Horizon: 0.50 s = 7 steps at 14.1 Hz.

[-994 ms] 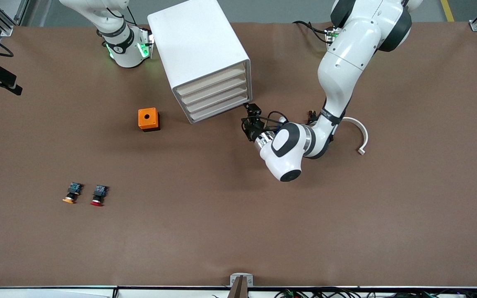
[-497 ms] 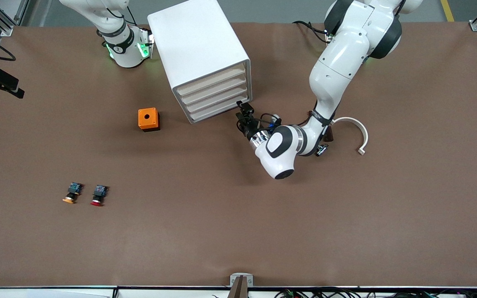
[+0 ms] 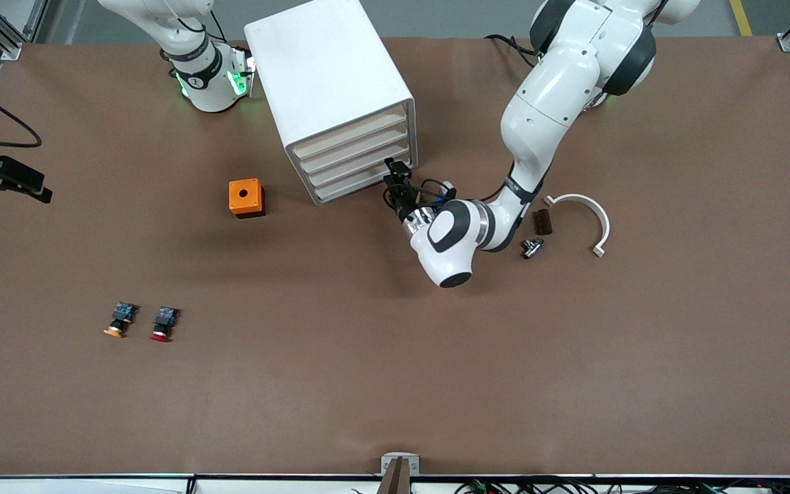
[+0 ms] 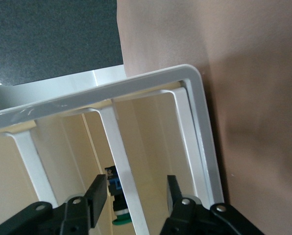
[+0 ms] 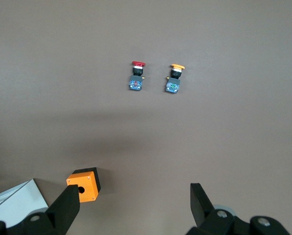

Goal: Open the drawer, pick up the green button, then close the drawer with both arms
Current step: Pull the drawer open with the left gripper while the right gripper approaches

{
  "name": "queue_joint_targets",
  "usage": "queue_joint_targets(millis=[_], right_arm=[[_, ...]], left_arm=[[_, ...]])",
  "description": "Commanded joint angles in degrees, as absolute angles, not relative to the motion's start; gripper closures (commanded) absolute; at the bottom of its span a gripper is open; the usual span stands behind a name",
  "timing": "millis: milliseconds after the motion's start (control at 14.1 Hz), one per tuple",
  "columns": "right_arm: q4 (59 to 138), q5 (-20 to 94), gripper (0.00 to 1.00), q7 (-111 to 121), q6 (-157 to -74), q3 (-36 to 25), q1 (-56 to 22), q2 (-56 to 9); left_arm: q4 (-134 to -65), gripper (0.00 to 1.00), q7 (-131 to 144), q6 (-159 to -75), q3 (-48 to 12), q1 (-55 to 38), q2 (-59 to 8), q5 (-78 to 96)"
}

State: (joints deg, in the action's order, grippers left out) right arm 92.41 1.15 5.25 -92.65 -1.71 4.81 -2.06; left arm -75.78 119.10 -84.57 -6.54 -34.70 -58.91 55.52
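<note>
Green-capped button (image 4: pixel 119 215) sitting inside the white cabinet (image 3: pixel 326 82), peeking out past a white bar, with the drawer (image 3: pixel 361 184) at the bottom looking shut. Left gripper (image 4: pixel 136 185) right up at the cabinet's front, fingers apart either side of that bar, not pinching. Right gripper (image 5: pixel 133 196) coming down over the table, spread wide, orange box (image 5: pixel 84 184) below.

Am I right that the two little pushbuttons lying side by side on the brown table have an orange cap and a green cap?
Not quite: the orange-capped pushbutton is correct, but its neighbour is the red-capped pushbutton, not green. The right wrist view shows both clearly.
</note>
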Motion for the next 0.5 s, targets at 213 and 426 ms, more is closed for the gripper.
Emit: queue_joint_targets(millis=[213,426], right_arm=[[90.18,0.53,0.00,6.33,-92.29,-1.49,5.71,-4.66],[90.18,0.44,0.00,6.24,-92.28,-1.49,5.71,-6.32]], left_arm=[[-76.81,0.54,119.62,-83.76,-6.15,-38.76,-59.06,55.99],[-77.87,0.69,119.45,-81.83,-6.15,-39.64,-58.71,55.90]])
